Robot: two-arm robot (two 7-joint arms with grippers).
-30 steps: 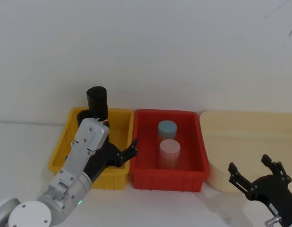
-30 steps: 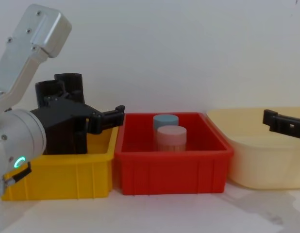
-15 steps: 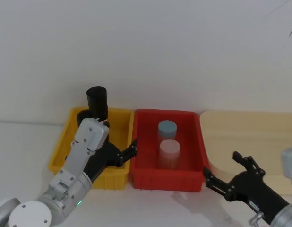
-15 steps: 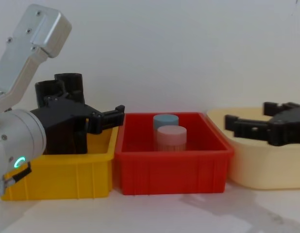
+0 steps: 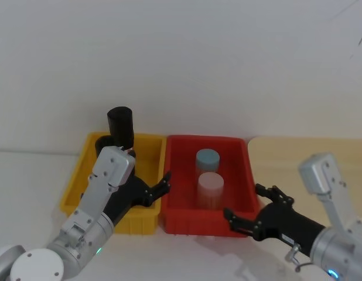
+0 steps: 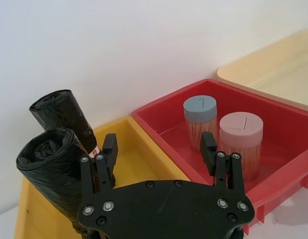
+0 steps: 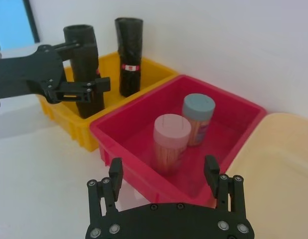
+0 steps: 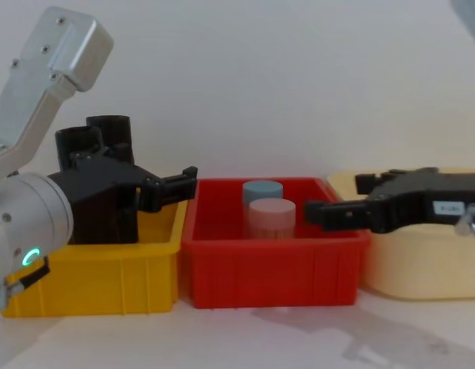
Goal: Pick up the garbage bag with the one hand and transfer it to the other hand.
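The garbage bag (image 6: 47, 169), a plain matte black roll, stands upright in the yellow bin (image 5: 75, 181), and its top also shows in the chest view (image 8: 74, 144). My left gripper (image 6: 159, 147) hovers open over that bin. The roll stands just outside one finger (image 6: 109, 149), not between the jaws. From the right wrist, the left gripper (image 7: 86, 67) shows in front of the garbage bag (image 7: 80, 35). My right gripper (image 5: 244, 204) is open and empty, low over the near right corner of the red bin (image 5: 187, 222), fingertips pointing left.
A second black roll with a red-orange label (image 7: 129, 55) stands at the back of the yellow bin. The red bin holds a blue-lidded jar (image 5: 207, 158) and a pink-lidded jar (image 5: 210, 184). A cream tub (image 8: 406, 269) sits at the right.
My right arm has swung left from the cream tub's front edge to the red bin's near right corner. The left arm and both rolls have not moved.
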